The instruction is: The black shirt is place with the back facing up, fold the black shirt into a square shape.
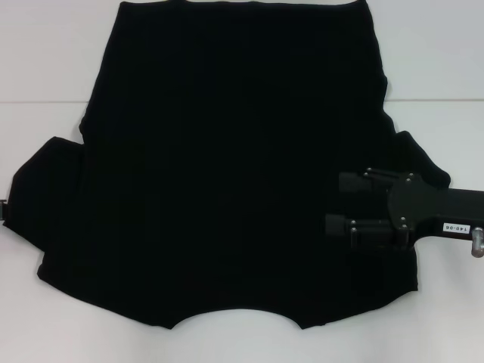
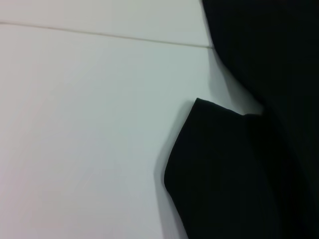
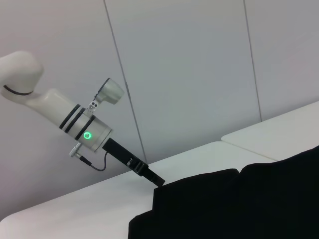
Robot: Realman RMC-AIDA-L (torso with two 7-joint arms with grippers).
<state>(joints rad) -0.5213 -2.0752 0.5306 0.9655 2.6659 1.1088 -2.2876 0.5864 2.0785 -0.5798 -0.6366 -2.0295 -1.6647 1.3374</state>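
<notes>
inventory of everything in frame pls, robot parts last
large matte black cloth T-shirt: 1, black, spread flat across most of the table, neckline curve at the near edge, hem far, short sleeves out to both sides
white table: 1, white, under the shirt, with a thin seam line across it
pale wall panels: several, light grey, behind the table in the right wrist view
right gripper: 1, black, over the shirt by the robot's right sleeve, fingers apart
left gripper: 1, black on a white arm with a green ring light, at the left sleeve's edge

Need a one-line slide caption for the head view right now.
Right gripper open over the flat plain black cloth T-shirt's right side.
</notes>
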